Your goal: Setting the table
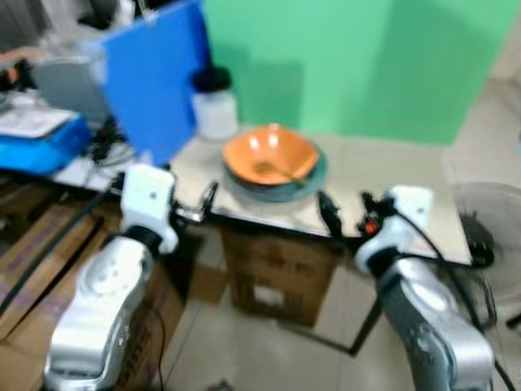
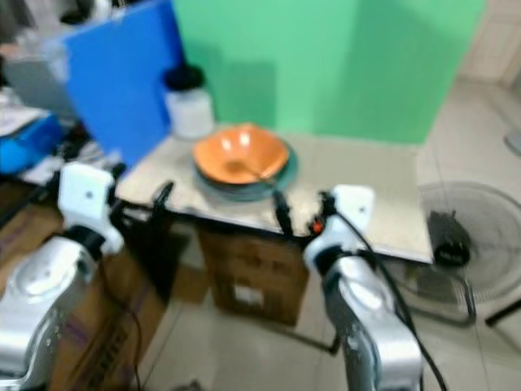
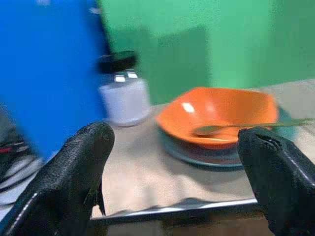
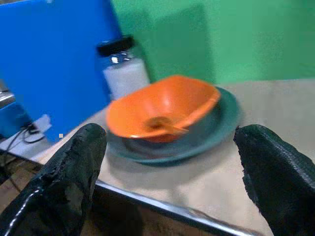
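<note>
An orange bowl (image 1: 270, 155) sits on a teal plate (image 1: 309, 182) near the front of a beige table (image 1: 391, 175). A spoon (image 1: 286, 173) lies inside the bowl, its handle pointing right. My left gripper (image 1: 207, 199) hovers at the table's front edge, left of the bowl, open and empty. My right gripper (image 1: 327, 213) hangs at the front edge just right of the plate, open and empty. In the wrist views the bowl (image 3: 219, 115) (image 4: 160, 108) stands ahead between the wide-spread fingers (image 3: 74, 172) (image 4: 74, 172).
A white jar with a black lid (image 1: 215, 104) stands at the table's back left, beside a blue board (image 1: 155, 73). A green wall (image 1: 350, 57) rises behind. A cardboard box (image 1: 277, 277) sits under the table. A floor fan (image 1: 488, 236) stands to the right, clutter to the left.
</note>
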### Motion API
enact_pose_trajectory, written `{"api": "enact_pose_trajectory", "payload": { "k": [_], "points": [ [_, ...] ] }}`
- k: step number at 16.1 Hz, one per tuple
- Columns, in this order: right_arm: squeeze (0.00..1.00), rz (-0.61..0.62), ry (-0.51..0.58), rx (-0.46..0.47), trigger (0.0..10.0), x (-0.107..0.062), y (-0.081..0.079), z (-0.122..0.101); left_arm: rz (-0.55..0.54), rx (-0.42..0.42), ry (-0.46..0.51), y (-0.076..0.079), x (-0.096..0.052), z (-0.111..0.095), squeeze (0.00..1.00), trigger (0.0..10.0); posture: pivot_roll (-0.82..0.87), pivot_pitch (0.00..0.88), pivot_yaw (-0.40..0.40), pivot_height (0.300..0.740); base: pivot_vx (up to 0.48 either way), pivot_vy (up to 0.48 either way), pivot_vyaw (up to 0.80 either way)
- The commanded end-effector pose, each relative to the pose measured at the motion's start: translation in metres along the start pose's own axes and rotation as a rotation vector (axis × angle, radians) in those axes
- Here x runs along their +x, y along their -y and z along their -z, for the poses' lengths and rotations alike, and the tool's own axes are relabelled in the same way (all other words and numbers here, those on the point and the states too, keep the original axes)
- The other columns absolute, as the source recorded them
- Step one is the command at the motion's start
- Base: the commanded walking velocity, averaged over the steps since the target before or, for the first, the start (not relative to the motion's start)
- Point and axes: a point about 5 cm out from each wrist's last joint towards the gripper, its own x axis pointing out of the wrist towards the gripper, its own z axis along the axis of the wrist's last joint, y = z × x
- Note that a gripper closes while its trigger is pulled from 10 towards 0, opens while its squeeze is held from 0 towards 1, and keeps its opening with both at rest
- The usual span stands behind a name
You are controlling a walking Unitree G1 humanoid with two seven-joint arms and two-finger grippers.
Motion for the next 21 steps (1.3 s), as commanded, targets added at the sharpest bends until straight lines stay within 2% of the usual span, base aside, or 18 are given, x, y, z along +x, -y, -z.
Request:
{"api": "enact_pose_trajectory", "payload": {
  "k": [1, 8, 12, 15, 16, 18, 21],
  "points": [
    [0.0, 0.022, -0.006, -0.013, 10.0, 0.0, 0.005, -0.003, 0.012, 0.004, -0.007, 0.003, 0.002, 0.001, 0.0, 10.0, 0.14, 0.0, 0.063, 0.74, 0.0, 0.0, 0.0],
    [0.0, -0.018, -0.006, -0.019, 10.0, 0.007, 0.0, -0.007, 0.023, -0.022, -0.002, 0.003, 0.001, 0.0, 0.0, 10.0, 0.15, 0.0, 0.052, 0.74, 0.272, 0.0, 0.0],
    [0.0, -0.048, -0.014, -0.023, 10.0, 0.01, -0.004, -0.006, 0.036, -0.009, -0.001, 0.004, 0.001, 0.0, 0.0, 10.0, 0.15, 0.0, 0.052, 0.74, 0.342, 0.0, -0.66],
    [0.0, -0.099, -0.018, -0.037, 10.0, 0.012, -0.008, -0.007, 0.033, -0.009, 0.0, 0.004, -0.001, 0.0, 0.0, 10.0, 0.16, 0.0, 0.044, 0.74, 0.342, 0.0, 0.0],
    [0.0, -0.14, -0.029, -0.044, 10.0, 0.013, -0.012, -0.006, 0.03, -0.009, 0.001, 0.004, -0.002, -0.001, 0.0, 10.0, 0.17, 0.0, 0.037, 0.74, 0.345, 0.0, 0.0],
    [0.0, -0.214, -0.055, -0.137, 10.0, 0.013, -0.018, -0.004, 0.024, -0.011, 0.0, 0.003, -0.004, 0.0, 0.0, 10.0, 0.17, 0.0, 0.028, 0.74, 0.341, 0.0, 0.0],
    [0.0, -0.247, -0.064, -0.144, 10.0, 0.014, -0.022, -0.002, 0.022, -0.012, -0.002, 0.005, -0.007, 0.0, 0.0, 10.0, 0.18, 0.0, 0.021, 0.74, 0.34, 0.0, 0.72]
  ]
}}
